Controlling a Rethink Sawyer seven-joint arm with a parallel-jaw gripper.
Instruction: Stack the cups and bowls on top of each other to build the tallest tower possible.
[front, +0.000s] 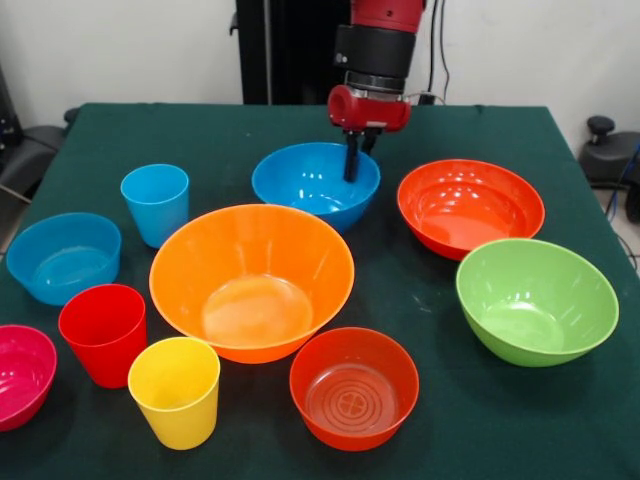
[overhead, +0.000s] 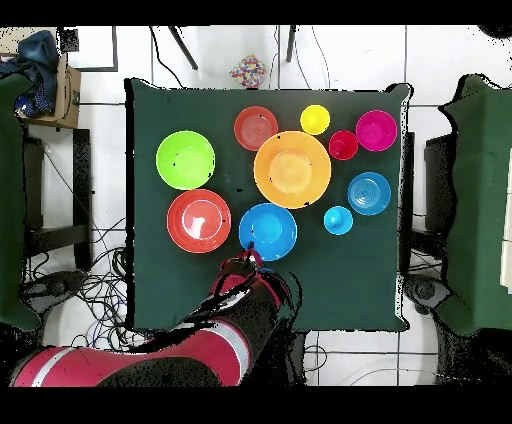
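All pieces stand apart on the green table; nothing is stacked. The largest pale orange bowl (front: 250, 280) (overhead: 292, 169) is in the middle. My gripper (front: 358, 155) (overhead: 247, 258) is closed on the far rim of the blue bowl (front: 300, 185) (overhead: 267, 231), one finger inside the bowl and one behind the rim. Around them are the lime green bowl (front: 535, 298), a large red-orange bowl (front: 470, 205), a small red-orange bowl (front: 353, 388), the yellow cup (front: 176, 390), the red cup (front: 103, 332), the light blue cup (front: 156, 203), the small light blue bowl (front: 63, 256) and the magenta-pink bowl (front: 18, 372).
The table (overhead: 350, 280) has bare cloth along the robot's side. A cardboard box (overhead: 62, 88) with cloth sits off the table in the overhead view's top left. Cables (overhead: 90, 285) lie on the floor beside the robot's base.
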